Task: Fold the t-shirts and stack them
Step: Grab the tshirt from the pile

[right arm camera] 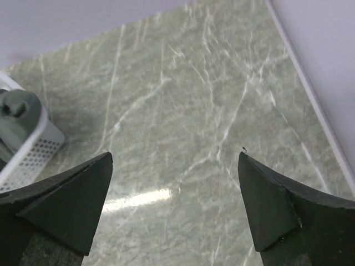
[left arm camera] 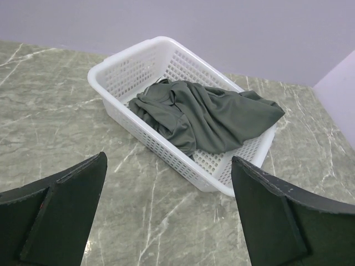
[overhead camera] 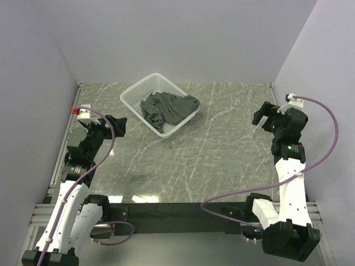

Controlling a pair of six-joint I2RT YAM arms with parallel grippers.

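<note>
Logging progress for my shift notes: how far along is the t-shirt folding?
Nothing looks done: the t-shirts lie crumpled in the white basket. Nothing is in hand: the left gripper and right gripper are open, empty. Taking out, folding and stacking all remain.

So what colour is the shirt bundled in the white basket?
The t-shirt is plain dark charcoal grey with no print, clearest in the left wrist view.

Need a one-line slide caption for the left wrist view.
Open left gripper faces a white mesh basket on the marble table, a crumpled charcoal t-shirt inside, spilling over one rim.
</note>
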